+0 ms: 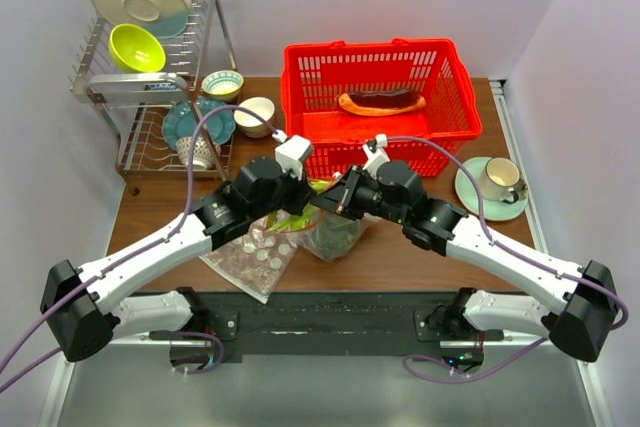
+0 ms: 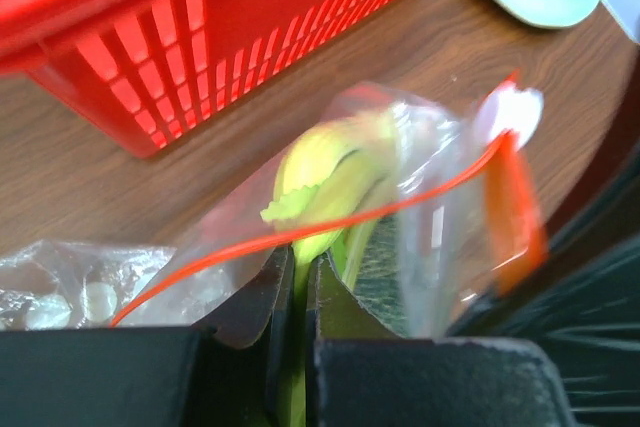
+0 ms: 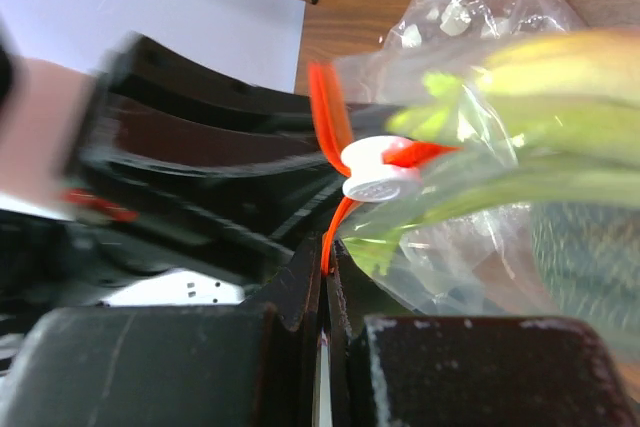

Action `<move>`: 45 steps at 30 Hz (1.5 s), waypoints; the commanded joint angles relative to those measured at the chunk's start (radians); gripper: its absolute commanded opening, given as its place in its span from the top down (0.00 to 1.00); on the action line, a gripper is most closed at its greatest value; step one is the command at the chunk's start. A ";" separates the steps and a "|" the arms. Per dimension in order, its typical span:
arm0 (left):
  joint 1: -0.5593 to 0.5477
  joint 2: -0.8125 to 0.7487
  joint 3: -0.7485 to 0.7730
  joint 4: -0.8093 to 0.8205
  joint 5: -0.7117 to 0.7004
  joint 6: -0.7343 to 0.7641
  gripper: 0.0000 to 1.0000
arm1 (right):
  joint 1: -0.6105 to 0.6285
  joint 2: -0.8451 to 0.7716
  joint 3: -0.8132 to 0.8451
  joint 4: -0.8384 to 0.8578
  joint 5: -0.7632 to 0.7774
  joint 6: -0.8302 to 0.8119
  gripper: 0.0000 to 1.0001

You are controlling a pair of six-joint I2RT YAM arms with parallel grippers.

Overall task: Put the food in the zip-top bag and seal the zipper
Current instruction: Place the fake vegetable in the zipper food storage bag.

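Midway – clamping green stalks (image 2: 322, 179) at bag (image 2: 432, 232) mouth with left jaws, pinching zipper (image 3: 328, 107) with right jaws – seemingly unsealed, slab (image 1: 381, 101) unpacked.

Red basket (image 1: 300, 87) at the table's back, dish rack (image 1: 130, 87) left, cup (image 1: 500, 179) on saucer (image 1: 475, 203) right.

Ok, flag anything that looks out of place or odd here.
The light-green stalks straddle the zipper of the zip-top bag: leafy tips seemingly inside, stems outside, pinched in the left hand, so the mouth cannot close there. The red-brown slab lies in the red basket, not in the bag. Nothing looks spilled or damaged.
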 commanded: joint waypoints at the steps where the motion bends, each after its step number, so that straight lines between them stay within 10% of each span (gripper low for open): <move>1: -0.019 -0.037 -0.116 0.268 -0.023 -0.058 1.00 | -0.010 -0.035 0.001 0.105 -0.032 0.049 1.00; 34: -0.095 -0.091 -0.050 0.458 -0.293 -0.132 1.00 | -0.099 -0.033 0.014 0.171 -0.092 0.109 1.00; 45: -0.077 -0.122 -0.385 0.850 -0.411 -0.138 1.00 | -0.096 0.083 0.113 0.306 -0.207 0.207 1.00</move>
